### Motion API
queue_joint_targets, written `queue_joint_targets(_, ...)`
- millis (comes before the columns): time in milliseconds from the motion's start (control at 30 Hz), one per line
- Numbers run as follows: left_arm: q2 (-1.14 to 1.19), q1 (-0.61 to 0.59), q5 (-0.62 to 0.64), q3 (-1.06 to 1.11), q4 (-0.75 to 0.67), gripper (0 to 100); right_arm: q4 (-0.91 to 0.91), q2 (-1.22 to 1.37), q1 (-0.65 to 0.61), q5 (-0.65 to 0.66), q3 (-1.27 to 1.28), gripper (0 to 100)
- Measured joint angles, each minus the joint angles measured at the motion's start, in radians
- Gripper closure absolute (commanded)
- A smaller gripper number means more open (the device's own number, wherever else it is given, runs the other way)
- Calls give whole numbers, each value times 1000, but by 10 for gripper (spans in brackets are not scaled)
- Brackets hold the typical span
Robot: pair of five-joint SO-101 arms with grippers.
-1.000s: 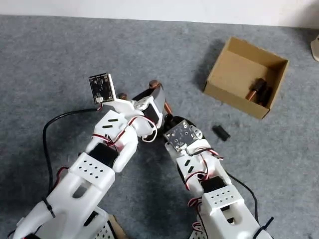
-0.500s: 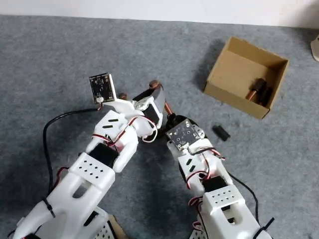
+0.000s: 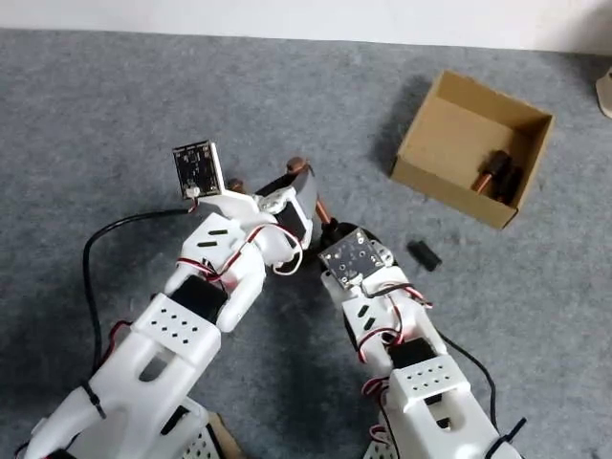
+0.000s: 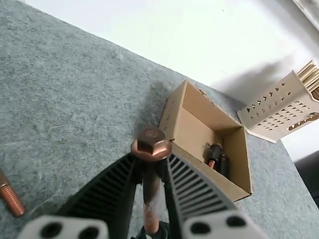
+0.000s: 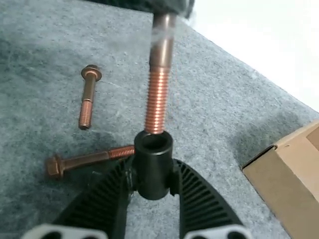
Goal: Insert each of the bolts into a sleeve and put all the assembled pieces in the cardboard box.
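Left jaws clamp a bolt (image 4: 151, 149), its tip at the sleeve (image 5: 153, 169) right jaws hold

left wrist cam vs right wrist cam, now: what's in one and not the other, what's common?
Left wrist: hex head of the held bolt, clamped in the left gripper; assembled pieces inside the cardboard box; a perforated holder beyond it. Right wrist: the black sleeve in the right gripper, the bolt's threaded tip at its mouth, two loose bolts seen head to tip. Both: the bolt's shank, the box, grey carpet.
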Motion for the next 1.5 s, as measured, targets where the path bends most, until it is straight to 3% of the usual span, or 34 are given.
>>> queue_joint_targets(300, -98, 54, 0, 0, 54, 995, 0, 0, -2, 0, -2, 994)
queue_joint_targets(1500, -94, 29, -14, 18, 64, 995, 0, 0, 18, 0, -2, 994)
